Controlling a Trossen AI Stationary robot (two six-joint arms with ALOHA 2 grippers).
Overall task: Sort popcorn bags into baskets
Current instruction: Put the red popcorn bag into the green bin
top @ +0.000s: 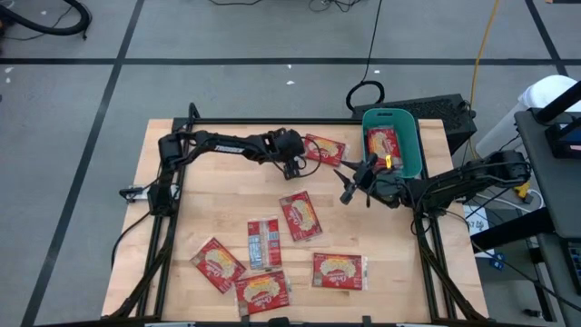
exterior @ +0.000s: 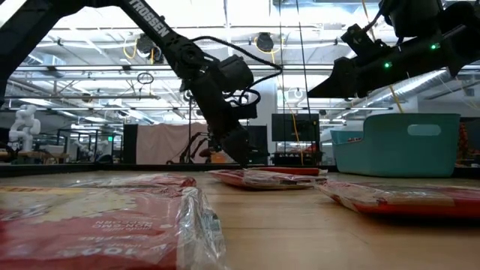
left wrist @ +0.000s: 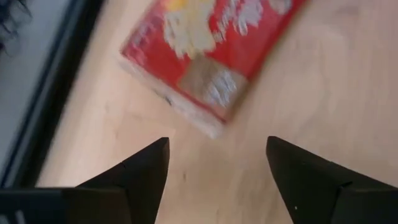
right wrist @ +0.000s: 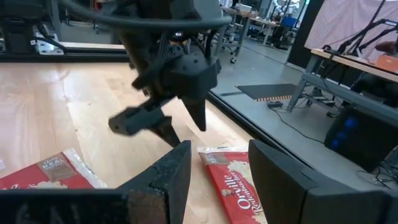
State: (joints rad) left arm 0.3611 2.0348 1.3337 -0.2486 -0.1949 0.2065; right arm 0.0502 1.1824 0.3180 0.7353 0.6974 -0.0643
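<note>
Several red popcorn bags lie flat on the wooden table. One bag (top: pixel 325 148) lies near the far edge, one (top: pixel 301 216) in the middle, and others (top: pixel 338 270) (top: pixel 218 263) (top: pixel 261 291) lie near the near edge, along with a silver-sided one (top: pixel 263 243). One more bag (top: pixel 385 143) lies inside the teal basket (top: pixel 406 123) at the far right. My left gripper (top: pixel 293 169) hangs open, pointing down just short of the far bag (left wrist: pixel 211 50), touching nothing. My right gripper (top: pixel 346 184) hovers open, raised above the table, between that bag and the basket.
The teal basket (exterior: pixel 397 142) stands at the table's far right corner. The two grippers are close together; the left gripper (right wrist: pixel 168 93) shows right ahead in the right wrist view. A black frame rail (top: pixel 172 227) runs along the table's left side. Bare wood lies on the left.
</note>
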